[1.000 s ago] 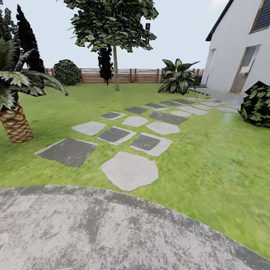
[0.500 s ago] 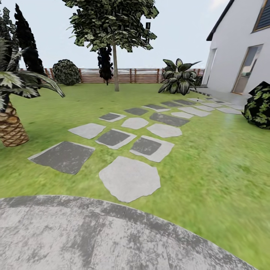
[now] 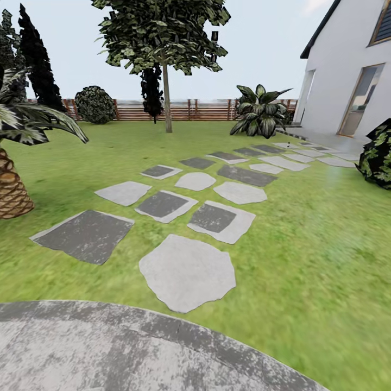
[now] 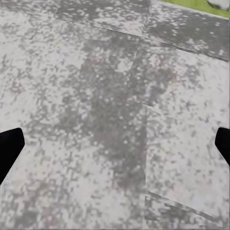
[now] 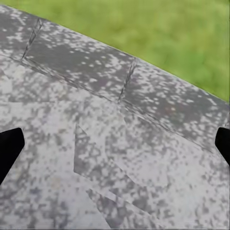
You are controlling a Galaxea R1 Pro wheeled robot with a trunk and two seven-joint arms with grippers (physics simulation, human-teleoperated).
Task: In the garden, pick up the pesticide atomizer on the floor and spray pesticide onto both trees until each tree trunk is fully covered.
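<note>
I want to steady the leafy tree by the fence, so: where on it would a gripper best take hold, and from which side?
Probably the bare, straight lower trunk, below the crown: it is upright and branchless there. Come from the open lawn side; the fence stands behind it. Too far to judge its width.

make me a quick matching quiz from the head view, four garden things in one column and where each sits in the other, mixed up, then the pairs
Things:
1. palm trunk
2. white house
3. paved patch
4. wooden fence

Places:
A. far end of the lawn
B. nearest the camera, at the bottom
C. left edge
D. right side

Pairs: 1-C, 2-D, 3-B, 4-A
</note>
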